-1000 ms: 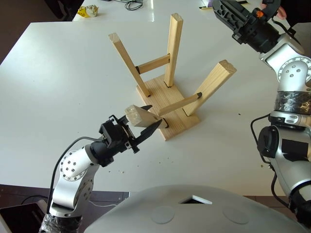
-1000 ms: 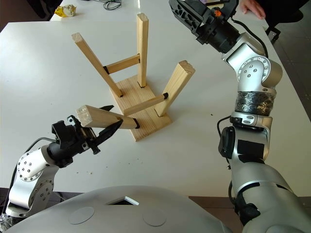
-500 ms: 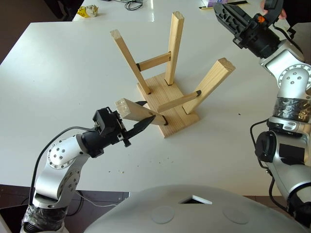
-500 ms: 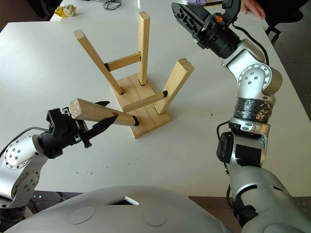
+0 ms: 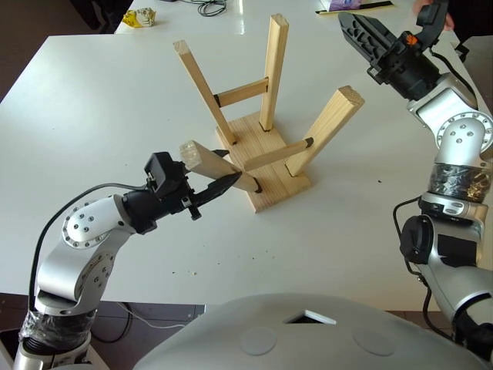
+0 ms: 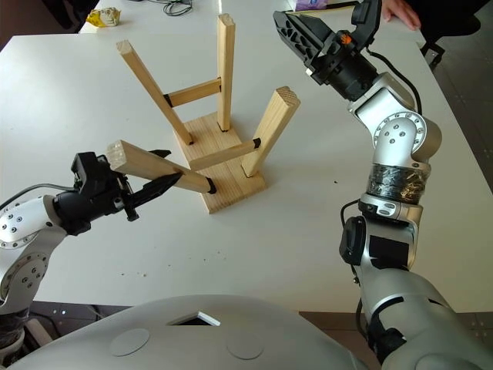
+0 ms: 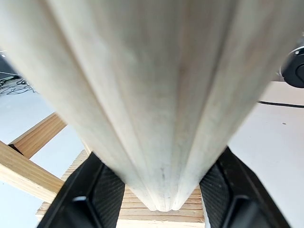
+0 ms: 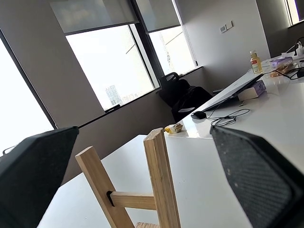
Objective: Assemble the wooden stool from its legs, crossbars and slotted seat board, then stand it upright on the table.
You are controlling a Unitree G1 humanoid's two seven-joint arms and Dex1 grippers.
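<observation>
Stool inverted on the white worktop [image 5: 92, 100]: slotted seat board [image 5: 277, 182] lies flat, legs pointing up from it. Left end effector [image 5: 225, 171] is clamped on the near-left leg [image 5: 199, 154], fingers above and below it; this leg leans steeply out and away from the seat board, lower end at the board's near corner. The left wrist view confirms the leg wedged between the two black fingers [image 7: 95, 190]. Far-left leg [image 5: 200, 89] and far upright leg [image 5: 273, 69] rise from the board's far edge, joined by a crossbar [image 5: 243, 92]. Right-hand leg [image 5: 327, 127] tilts outward; a second crossbar [image 5: 269, 156] runs from it across the board toward the gripped leg. Right end effector [image 6: 289, 23] hangs high above and beyond the board's far-right side, fingers spread wide, holding nothing.
</observation>
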